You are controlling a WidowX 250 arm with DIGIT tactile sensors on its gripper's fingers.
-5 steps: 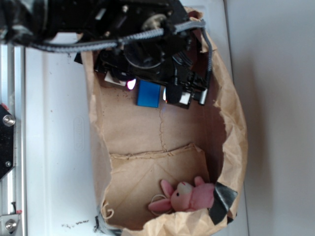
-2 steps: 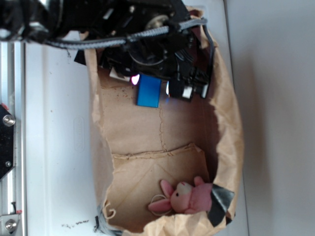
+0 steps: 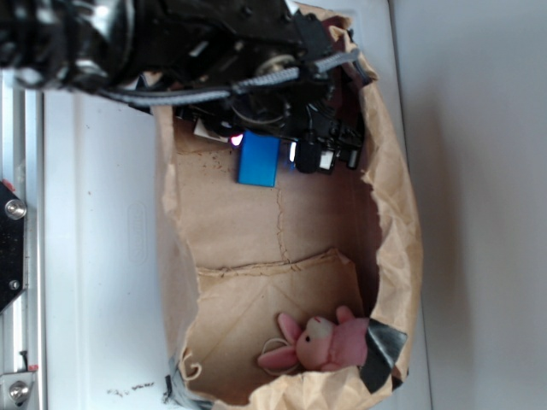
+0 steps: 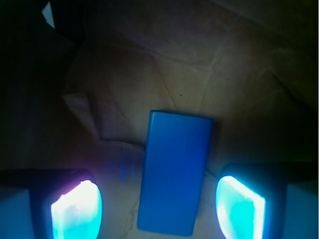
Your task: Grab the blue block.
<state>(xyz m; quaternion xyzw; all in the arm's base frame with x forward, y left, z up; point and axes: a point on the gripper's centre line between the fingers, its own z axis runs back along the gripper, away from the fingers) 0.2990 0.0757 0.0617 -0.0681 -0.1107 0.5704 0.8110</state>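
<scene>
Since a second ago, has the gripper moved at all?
Yes. In the exterior view the gripper has shifted toward the top of the frame, uncovering more of the blue block, which stays put on the paper bag. Jaws open, straddling the block.

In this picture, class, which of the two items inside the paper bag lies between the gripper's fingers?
The blue block: flat and rectangular, flanked by the fingers. The pink plush bunny lies at the bag's far end.

The claw (image 3: 267,152) has shifted toward the bag's end, uncovering more of the blue block (image 3: 258,161) (fingers spread).
</scene>
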